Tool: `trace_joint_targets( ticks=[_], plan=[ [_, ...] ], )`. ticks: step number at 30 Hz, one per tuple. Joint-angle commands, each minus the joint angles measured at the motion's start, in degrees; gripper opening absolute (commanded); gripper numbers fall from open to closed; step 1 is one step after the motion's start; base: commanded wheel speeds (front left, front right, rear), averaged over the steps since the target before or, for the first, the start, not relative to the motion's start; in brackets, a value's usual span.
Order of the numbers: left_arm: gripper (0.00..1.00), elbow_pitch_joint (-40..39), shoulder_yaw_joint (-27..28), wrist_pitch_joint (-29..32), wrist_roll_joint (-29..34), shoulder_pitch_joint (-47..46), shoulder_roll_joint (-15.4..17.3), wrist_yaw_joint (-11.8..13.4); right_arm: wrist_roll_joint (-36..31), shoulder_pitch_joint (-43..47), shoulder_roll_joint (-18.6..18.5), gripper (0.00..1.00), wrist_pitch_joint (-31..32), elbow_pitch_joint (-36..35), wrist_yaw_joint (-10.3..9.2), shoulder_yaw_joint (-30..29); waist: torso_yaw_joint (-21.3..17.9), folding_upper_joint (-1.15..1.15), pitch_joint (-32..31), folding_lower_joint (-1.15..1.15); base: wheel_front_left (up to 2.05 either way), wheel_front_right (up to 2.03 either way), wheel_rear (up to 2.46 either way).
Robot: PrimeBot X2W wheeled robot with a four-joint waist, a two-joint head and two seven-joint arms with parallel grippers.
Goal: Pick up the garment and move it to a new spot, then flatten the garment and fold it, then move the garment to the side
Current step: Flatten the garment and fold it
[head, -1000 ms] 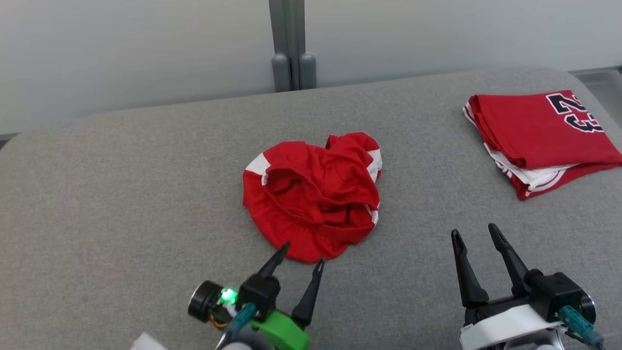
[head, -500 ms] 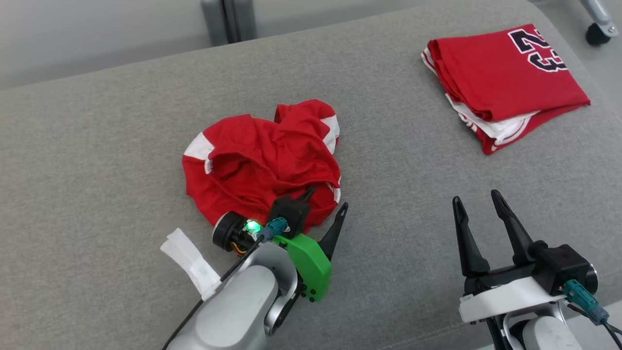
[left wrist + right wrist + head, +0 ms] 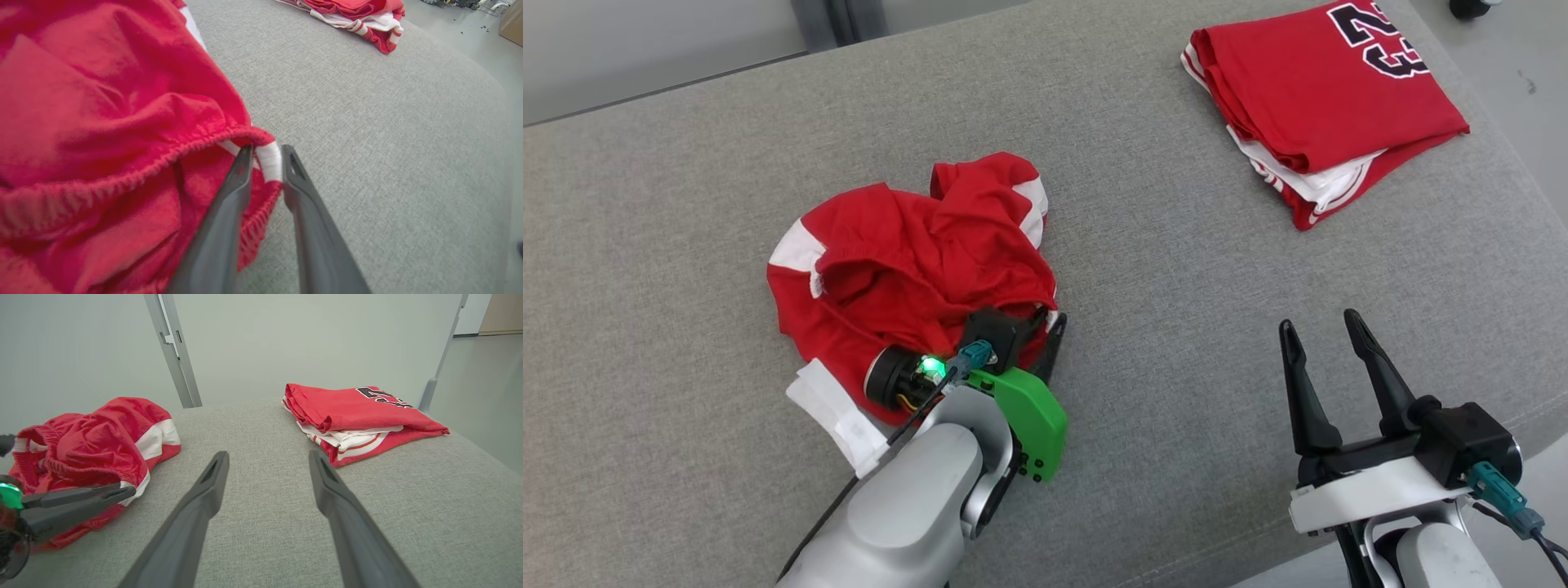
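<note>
Note fingers of the left gripper, drawn in from wide apart and clamped on the white-banded hem of the garment, crumpled left of centre on the grey cushion. Treat grasp as made; expect lift next. Note right gripper fingers apart, empty.

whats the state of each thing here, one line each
red garment: crumpled in a heap, not yet flattened or folded
folded jersey: neatly folded, lying flat at the far right
left gripper: shut on the red garment's white-striped edge
right gripper: open, empty, apart from both clothes
</note>
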Motion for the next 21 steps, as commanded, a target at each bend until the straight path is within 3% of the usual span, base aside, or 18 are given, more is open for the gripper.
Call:
trace_joint_targets(
  ticks=[1, 6, 10, 14, 18, 21],
  plan=[
    [0.00, -0.01, -0.12, -0.63, -0.92, -0.96, 0.29, -0.41, -0.18, 0.05, 0.03, 1.00, -0.01, -0.01, -0.06, -0.40, 0.44, 0.00, -0.61, 0.00, 0.00, 0.00, 0.00],
    [0.00, -2.80, 0.38, 0.92, -6.21, -2.35, 0.25, -3.54, 0.06, 0.63, 0.11, 1.00, -0.01, 0.46, -0.06, -0.40, 1.59, 0.00, -3.31, 0.00, 0.00, 0.00, 0.00],
    [0.00, -7.15, 2.37, 5.33, -10.02, -7.04, 0.61, -6.71, 0.32, 1.02, 0.18, 1.00, -0.01, 0.87, -0.06, 0.16, 2.44, 0.00, -6.15, 0.00, 0.00, 0.00, 0.00],
    [0.00, -15.51, 5.24, 12.33, -15.20, -12.39, 2.96, -9.11, 0.41, 1.98, 0.24, 1.00, -0.01, 1.68, -0.06, 0.46, 3.25, 0.00, -9.74, 0.00, 0.00, 0.00, 0.00],
    [0.00, -24.31, 8.85, 16.92, -19.33, -15.00, 6.15, -8.86, 0.22, 3.19, 0.22, 1.00, -0.01, 2.06, -0.06, -0.25, 4.68, 0.00, -13.07, 0.00, 0.00, 0.00, 0.00],
    [0.00, -30.95, 11.85, 18.69, -22.08, -11.83, 10.00, -6.45, 0.07, 3.92, -0.13, 1.00, -0.01, 1.89, -0.06, -0.88, 6.29, 0.00, -14.50, 0.00, 0.00, 0.00, 0.00]
  ],
)
